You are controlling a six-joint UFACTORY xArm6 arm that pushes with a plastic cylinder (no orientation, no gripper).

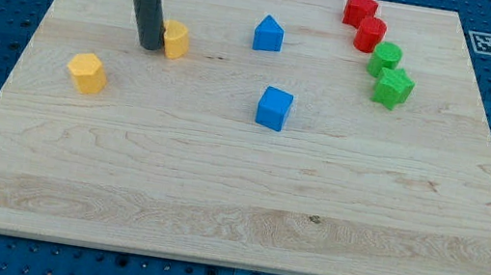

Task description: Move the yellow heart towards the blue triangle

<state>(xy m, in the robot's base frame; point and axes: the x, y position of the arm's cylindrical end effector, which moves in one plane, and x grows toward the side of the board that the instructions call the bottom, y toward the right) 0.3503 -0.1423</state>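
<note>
The yellow heart [176,39] lies on the wooden board in the upper left part of the view. My tip [151,46] stands right against the heart's left side. The blue triangle [269,34] sits to the heart's right, near the view's top middle, with a gap of bare board between them. The rod rises from the tip up out of the view's top edge.
A yellow hexagonal block [87,72] lies below and left of my tip. A blue cube [274,108] sits near the board's middle. Two red blocks [365,21] and two green blocks [387,73] stand in a row at the upper right.
</note>
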